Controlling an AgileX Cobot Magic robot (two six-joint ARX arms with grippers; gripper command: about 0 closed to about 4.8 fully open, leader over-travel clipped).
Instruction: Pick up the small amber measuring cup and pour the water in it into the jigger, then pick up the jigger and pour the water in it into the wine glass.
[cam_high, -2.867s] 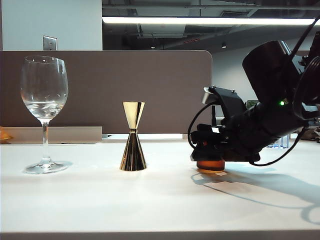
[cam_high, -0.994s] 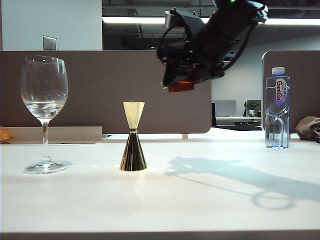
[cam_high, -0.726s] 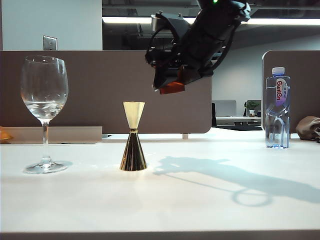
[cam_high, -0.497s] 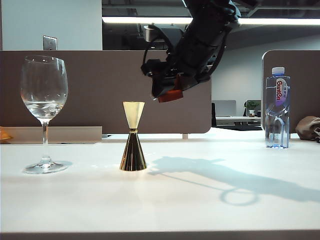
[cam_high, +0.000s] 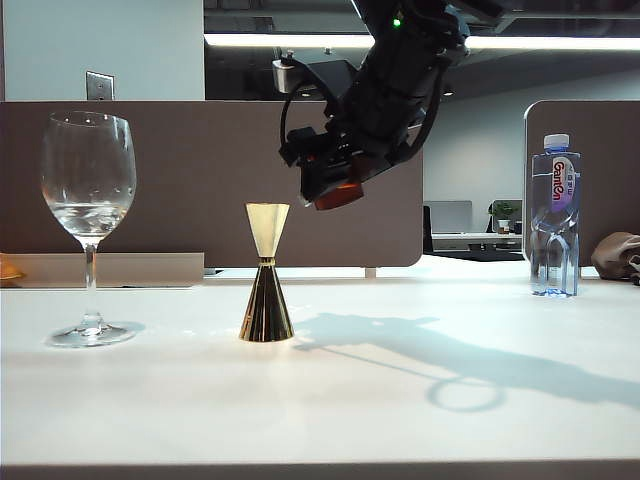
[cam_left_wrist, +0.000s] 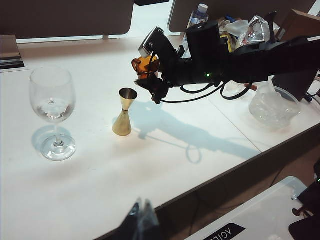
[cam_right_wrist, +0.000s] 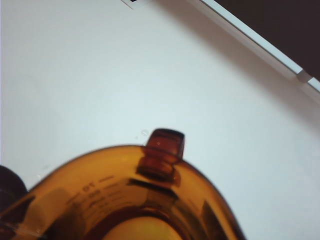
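Observation:
The gold jigger (cam_high: 267, 275) stands upright at mid-table, its top cup open (cam_left_wrist: 127, 93). High in the air, just above and right of its mouth, my right gripper (cam_high: 335, 182) is shut on the small amber measuring cup (cam_high: 338, 194), which tilts down to the left. That cup (cam_right_wrist: 135, 200) fills the right wrist view with its handle stub showing; whether water is in it I cannot tell. The wine glass (cam_high: 88, 180) stands at the left with a little water (cam_high: 88, 212) in its bowl. My left gripper (cam_left_wrist: 141, 211) hangs shut near the table's front edge, far from everything.
A clear plastic bottle (cam_high: 555, 215) with a blue label stands at the back right. A clear glass bowl (cam_left_wrist: 272, 105) sits in front of the right arm, and bagged clutter (cam_left_wrist: 250, 30) behind it. A brown partition (cam_high: 200, 180) lines the back. The table's front edge (cam_left_wrist: 215, 175) runs close to the left gripper.
The right gripper lifted the amber cup off the table at the right, carried it up and left, then sank toward the jigger's mouth while tilting. Left arm still.

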